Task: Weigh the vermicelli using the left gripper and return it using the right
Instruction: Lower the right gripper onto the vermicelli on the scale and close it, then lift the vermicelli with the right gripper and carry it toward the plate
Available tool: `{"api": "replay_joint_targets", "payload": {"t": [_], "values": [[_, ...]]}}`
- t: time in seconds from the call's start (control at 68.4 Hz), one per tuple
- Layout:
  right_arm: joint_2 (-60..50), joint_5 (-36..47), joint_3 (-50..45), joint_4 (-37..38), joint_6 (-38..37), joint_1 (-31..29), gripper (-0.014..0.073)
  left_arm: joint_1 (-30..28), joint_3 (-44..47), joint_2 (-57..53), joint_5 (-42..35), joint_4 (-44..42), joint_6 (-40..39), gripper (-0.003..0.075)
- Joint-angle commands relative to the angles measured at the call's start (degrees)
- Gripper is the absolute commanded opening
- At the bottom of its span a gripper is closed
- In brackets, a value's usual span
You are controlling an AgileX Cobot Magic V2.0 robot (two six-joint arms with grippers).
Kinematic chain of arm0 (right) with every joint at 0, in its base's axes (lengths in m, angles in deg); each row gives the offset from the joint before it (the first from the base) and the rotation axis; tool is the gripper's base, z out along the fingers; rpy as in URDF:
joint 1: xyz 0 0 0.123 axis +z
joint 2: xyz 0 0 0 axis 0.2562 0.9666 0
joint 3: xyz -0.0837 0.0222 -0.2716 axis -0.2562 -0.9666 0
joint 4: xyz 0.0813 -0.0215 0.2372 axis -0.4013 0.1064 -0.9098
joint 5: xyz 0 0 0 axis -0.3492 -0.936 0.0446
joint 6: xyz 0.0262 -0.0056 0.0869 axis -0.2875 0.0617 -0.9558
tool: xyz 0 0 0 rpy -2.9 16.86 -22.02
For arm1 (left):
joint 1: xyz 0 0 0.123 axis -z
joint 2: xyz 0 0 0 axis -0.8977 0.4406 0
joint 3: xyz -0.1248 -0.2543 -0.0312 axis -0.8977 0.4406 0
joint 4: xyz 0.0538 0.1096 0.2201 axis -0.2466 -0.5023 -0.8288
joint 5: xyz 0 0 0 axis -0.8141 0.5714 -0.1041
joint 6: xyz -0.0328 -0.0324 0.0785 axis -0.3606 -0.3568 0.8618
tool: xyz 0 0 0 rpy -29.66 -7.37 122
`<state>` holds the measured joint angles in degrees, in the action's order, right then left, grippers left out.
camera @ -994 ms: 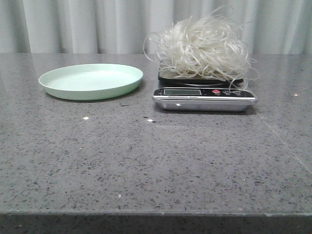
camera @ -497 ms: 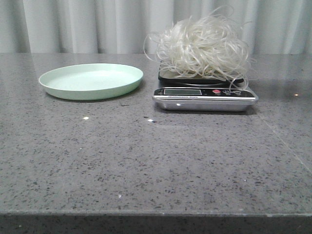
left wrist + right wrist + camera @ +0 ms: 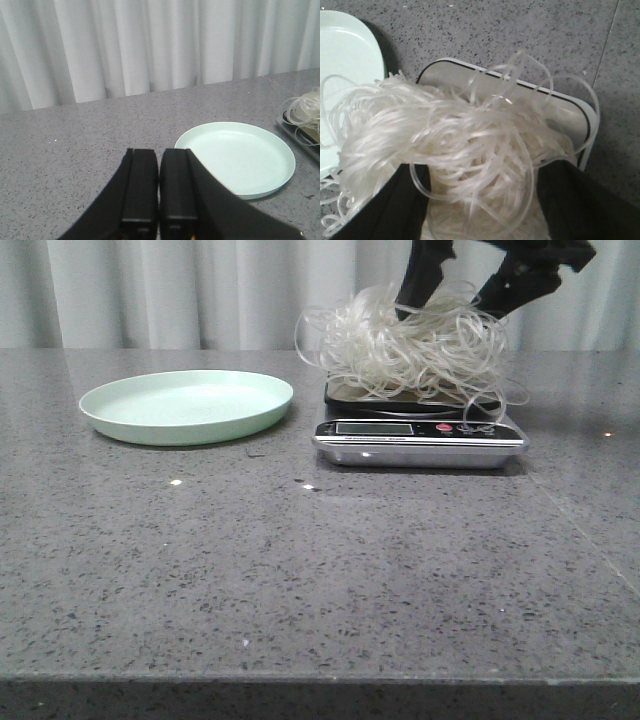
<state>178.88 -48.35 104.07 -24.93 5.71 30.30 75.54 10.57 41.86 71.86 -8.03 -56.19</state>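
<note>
Looking across the grey stone table (image 3: 300, 570), you have the right gripper (image 3: 462, 302) sunk into the top of the vermicelli (image 3: 410, 340), its fingers spread wide with strands bunched between them. That tangle sits directly beneath it on the scale (image 3: 420, 440). Your left gripper (image 3: 159, 190) hangs over bare table with fingers pressed together, the pale green plate (image 3: 240, 157) just ahead of it.
</note>
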Motion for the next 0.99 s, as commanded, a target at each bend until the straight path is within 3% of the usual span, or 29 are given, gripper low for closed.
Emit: {"api": "replay_joint_targets", "payload": {"t": [0.0,0.219,0.307,0.409,0.439,0.629,0.98], "values": [[-0.2,1.4,1.6,-0.2,0.6,0.0,0.055,-0.2,-1.6,0.2,-4.8,0.5,-0.2,0.0136],[1.5,0.4,1.6,-0.2,0.6,0.0,0.0507,-0.2,-1.6,0.2,-4.8,0.5,-0.2,0.0136],[1.5,0.4,1.6,-0.2,0.6,0.0,0.0378,-0.2,-1.6,0.2,-4.8,0.5,-0.2,0.0136],[1.5,0.0,1.6,-0.2,0.6,0.0,0.0157,-0.2,-1.6,0.2,-4.8,0.5,-0.2,0.0136],[1.5,-0.2,1.6,-0.2,0.6,0.0,0.0141,-0.2,-1.6,0.2,-4.8,0.5,-0.2,0.0136],[1.3,-2.2,3.0,-0.2,0.6,0.0,0.015,-0.2,-1.6,0.2,-3.8,0.5,-0.2,0.0136],[-2.4,-6.1,13.6,-0.4,0.6,0.0,0.015,-0.2,-1.6,0.2,-3.8,0.5,-0.2,0.0136]]}}
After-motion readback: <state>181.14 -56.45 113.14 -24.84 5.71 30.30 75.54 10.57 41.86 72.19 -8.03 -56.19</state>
